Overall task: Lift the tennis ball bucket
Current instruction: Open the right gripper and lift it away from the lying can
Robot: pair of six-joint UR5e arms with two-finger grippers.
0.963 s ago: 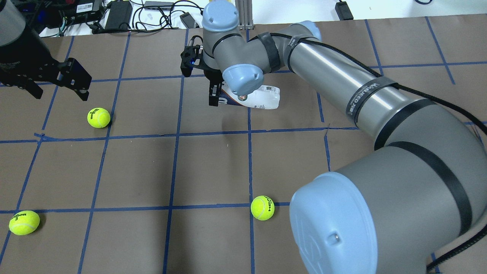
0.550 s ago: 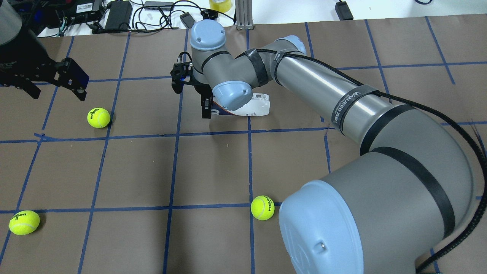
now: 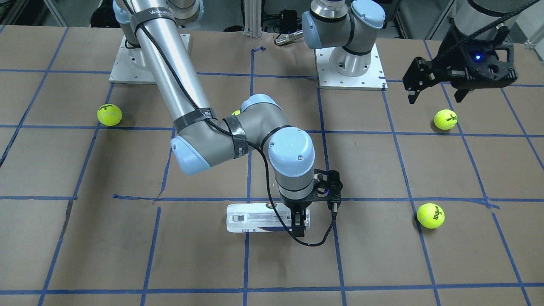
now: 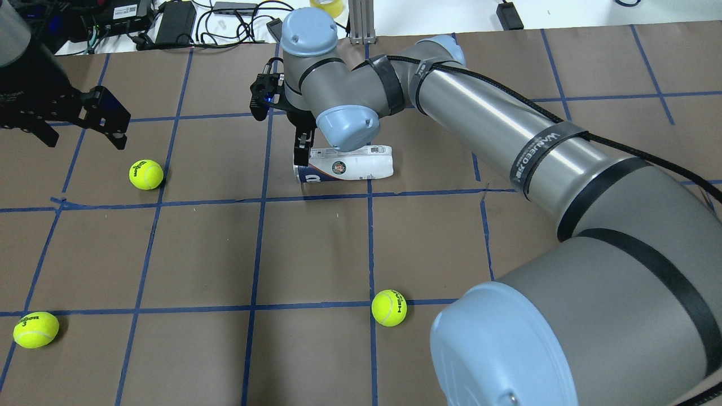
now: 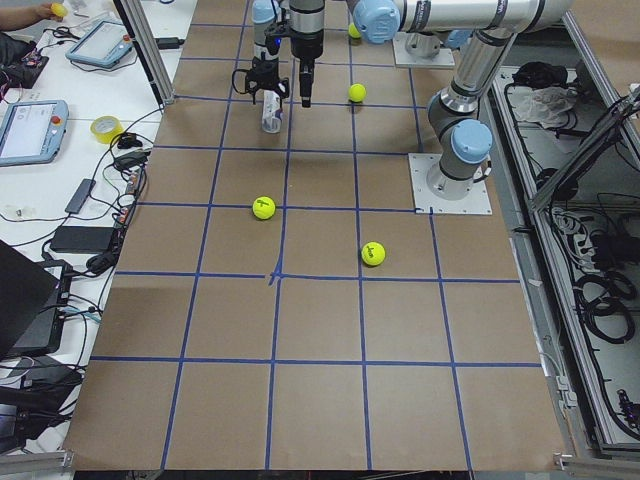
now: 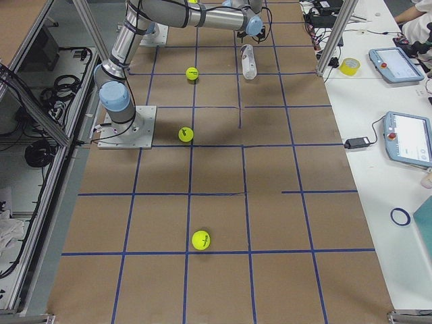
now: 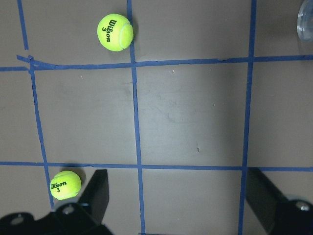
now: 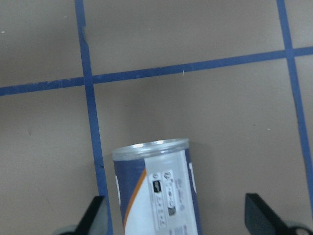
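Observation:
The tennis ball bucket (image 4: 350, 167) is a clear can with a white and navy label. It lies on its side on the brown table, and also shows in the front view (image 3: 255, 219). My right gripper (image 4: 302, 152) hangs over its open end, pointing down. In the right wrist view the bucket (image 8: 156, 191) sits between the two wide-apart fingers (image 8: 95, 218) without being squeezed, so the gripper is open. My left gripper (image 4: 84, 138) is open and empty, held above the table at the far left, well away from the bucket.
Four tennis balls lie loose: one (image 4: 146, 174) below my left gripper, one (image 4: 36, 329) at the near left, one (image 4: 389, 308) near the middle front and one at the near right. Cables and power bricks (image 4: 175, 20) lie beyond the table's far edge.
My right gripper and the bucket have both shifted left and toward the near side in the overhead view. The bucket now lies level on the table. The left gripper has barely moved.

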